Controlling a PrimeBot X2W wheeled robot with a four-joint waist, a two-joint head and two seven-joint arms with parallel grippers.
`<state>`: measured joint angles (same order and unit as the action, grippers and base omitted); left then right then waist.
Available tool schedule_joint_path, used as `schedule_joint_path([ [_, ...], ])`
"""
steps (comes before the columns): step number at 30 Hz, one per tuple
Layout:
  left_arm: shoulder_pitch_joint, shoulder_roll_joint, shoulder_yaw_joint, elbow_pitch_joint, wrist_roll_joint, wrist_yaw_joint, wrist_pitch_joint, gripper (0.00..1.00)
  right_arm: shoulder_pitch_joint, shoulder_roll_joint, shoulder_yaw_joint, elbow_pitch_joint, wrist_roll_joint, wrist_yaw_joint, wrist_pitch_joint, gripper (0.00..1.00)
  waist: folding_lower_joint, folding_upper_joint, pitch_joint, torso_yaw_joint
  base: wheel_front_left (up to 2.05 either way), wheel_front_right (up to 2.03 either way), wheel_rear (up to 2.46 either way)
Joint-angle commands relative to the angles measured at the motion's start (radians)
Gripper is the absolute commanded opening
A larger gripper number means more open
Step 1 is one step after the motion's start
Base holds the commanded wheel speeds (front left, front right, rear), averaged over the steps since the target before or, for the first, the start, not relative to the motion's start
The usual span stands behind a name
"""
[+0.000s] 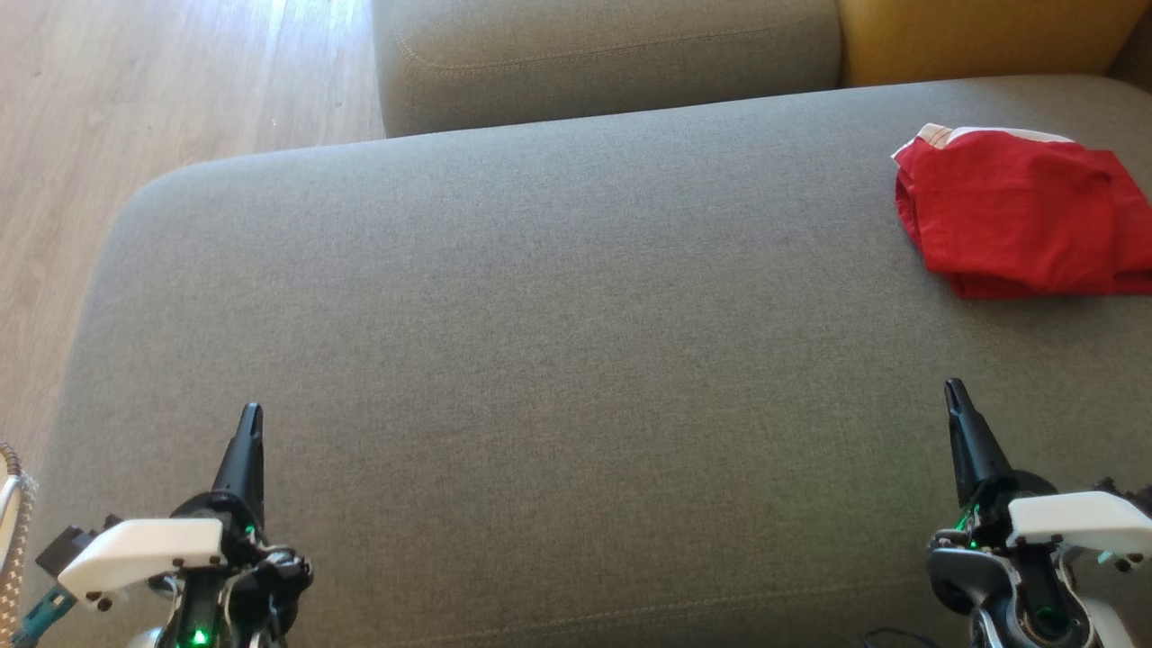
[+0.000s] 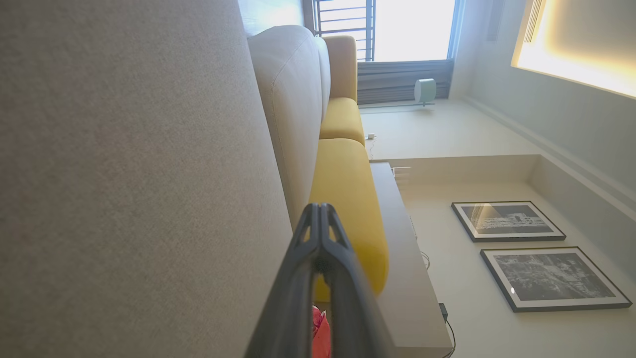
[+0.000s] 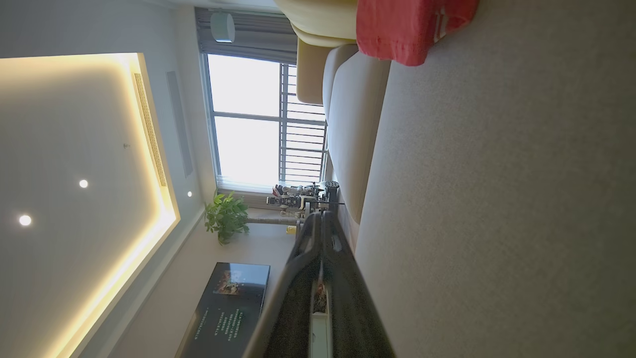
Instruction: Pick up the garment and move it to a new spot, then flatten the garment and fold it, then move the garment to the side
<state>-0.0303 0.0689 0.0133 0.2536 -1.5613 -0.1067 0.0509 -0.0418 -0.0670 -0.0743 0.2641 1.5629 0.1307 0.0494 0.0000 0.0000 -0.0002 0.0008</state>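
Note:
The garment is red with a white band, folded into a compact pile at the far right of the grey sofa seat; it also shows as the red cloth at the top of the right wrist view and as a red sliver behind the left fingers. My left gripper hovers shut and empty over the seat's near left. At the near right my right gripper is shut and empty too, well short of the garment. Each wrist view shows its own fingers pressed together, left gripper and right gripper.
A grey back cushion and a yellow cushion line the far side of the seat. Wooden floor lies to the left. The seat's rounded left edge drops off near my left gripper. A woven item sits at the lower left corner.

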Motion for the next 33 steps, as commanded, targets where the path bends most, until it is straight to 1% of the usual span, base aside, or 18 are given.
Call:
schedule_joint_path([
  [1,-0.062,0.018,0.040,-0.020,-0.039,-0.013,0.011,0.00,-0.054,-0.018,0.012,-0.027,0.039,0.000,0.014,0.00,0.0000,0.0000,0.001,0.000,0.00,0.00,0.00],
  [5,-0.075,0.017,0.051,-0.010,-0.088,-0.024,0.023,0.00,-0.064,-0.018,0.008,-0.021,0.085,0.000,0.026,0.00,0.0000,0.0000,0.003,-0.001,0.00,0.00,0.00],
  [33,-0.076,0.009,0.063,-0.009,-0.079,-0.024,0.032,0.00,-0.065,-0.010,-0.003,-0.020,0.076,0.000,0.035,0.00,0.0000,0.0000,0.003,-0.001,0.00,0.00,0.00],
])
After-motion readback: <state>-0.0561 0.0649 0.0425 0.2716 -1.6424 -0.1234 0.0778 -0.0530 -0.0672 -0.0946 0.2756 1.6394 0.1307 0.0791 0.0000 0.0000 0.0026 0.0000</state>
